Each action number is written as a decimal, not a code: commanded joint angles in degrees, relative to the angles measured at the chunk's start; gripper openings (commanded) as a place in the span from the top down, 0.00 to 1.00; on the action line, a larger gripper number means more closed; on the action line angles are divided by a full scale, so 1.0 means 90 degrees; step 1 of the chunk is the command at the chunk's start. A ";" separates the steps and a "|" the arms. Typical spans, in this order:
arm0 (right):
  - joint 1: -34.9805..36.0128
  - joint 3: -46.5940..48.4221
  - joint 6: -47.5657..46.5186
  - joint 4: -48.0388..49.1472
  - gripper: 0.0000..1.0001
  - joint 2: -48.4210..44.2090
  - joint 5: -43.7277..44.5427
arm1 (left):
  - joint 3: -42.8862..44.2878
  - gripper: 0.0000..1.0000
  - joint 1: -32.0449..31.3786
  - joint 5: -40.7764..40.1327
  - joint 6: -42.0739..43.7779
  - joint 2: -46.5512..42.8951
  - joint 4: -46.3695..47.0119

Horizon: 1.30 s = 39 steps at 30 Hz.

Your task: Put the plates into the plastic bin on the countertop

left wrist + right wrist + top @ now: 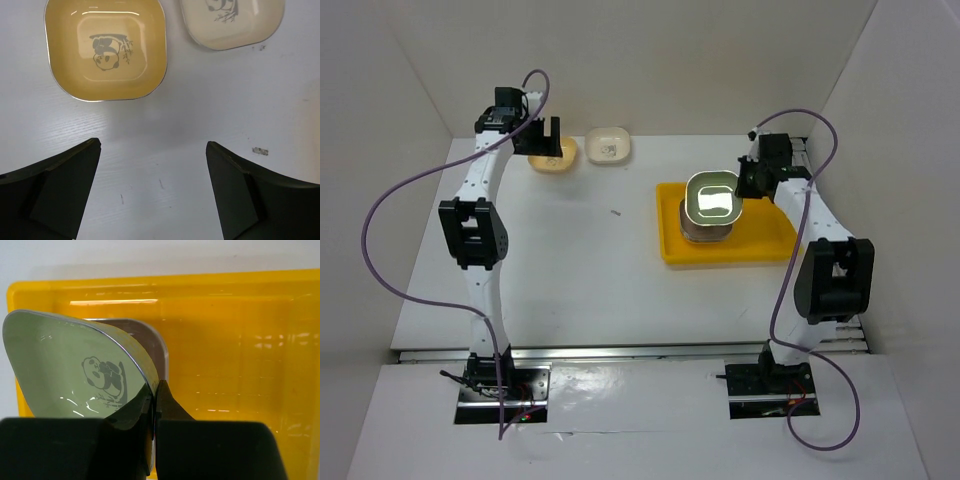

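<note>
**Holding green plate (712,198) (65,370) over plastic bin (765,240) (240,340)**

At ten o'clock, hovering with left pincer (542,137) (152,146) spread apart near yellow plate (558,157) (105,47) and cream plate (608,146) (230,22) on white surface (590,270) (175,125). At three o'clock, clamping right pincer (745,181) (155,396) on that plate's rim above stacked plates (705,237) (152,340).

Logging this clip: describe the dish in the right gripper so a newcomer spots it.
Find the yellow bin on the right. Over the stacked dishes inside it, the right gripper pinches the rim of a pale green dish. The yellow dish and cream dish lie loose far left.
</note>
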 commanded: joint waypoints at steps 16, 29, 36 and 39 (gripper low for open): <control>0.0027 0.0313 0.0291 0.0791 0.00 0.0135 -0.0990 | 0.0072 0.00 0.0165 -0.0321 0.0293 0.0439 0.0769; 0.0749 -0.0028 0.0028 0.0557 0.00 -0.0265 -0.1449 | 0.0297 0.00 0.0419 -0.1082 -0.0488 0.1484 0.2096; 0.1022 0.0040 0.0096 0.0439 0.00 -0.0265 -0.1244 | 0.0433 0.03 0.0546 -0.1297 -0.0684 0.1962 0.2322; 0.1081 0.0302 0.0096 0.0245 0.00 -0.0149 -0.1118 | 0.0433 0.04 0.0604 -0.1161 -0.0762 0.2177 0.2322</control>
